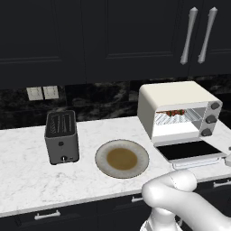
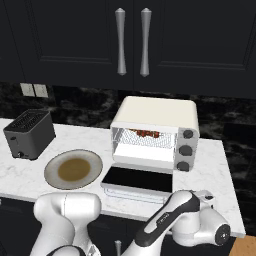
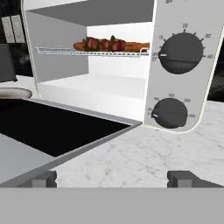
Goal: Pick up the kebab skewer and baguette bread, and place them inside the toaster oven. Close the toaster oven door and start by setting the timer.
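The cream-white toaster oven (image 1: 178,110) with rounded corners stands on the white marble counter (image 1: 27,167), right of the grey two-slot toaster (image 1: 62,136) and the round brown-centred plate (image 1: 122,158), which carries no food. The thin kebab skewer (image 3: 103,44) with dark red chunks lies on the upper wire rack (image 3: 87,52) inside the oven. The smooth orange-brown baguette bread (image 3: 135,45) lies on the same rack, close against the skewer. Judged from this, both loading steps are complete.

The dark glass toaster oven door (image 1: 191,151) is folded down flat, level with the counter, so the closing step is not yet done. The timer setting also remains; the middle one of the dark knobs (image 3: 181,53) is the timer.

The gripper (image 3: 112,179) hovers low over the counter, just in front of the oven's right corner. Its jaws stand wide apart and hold nothing.
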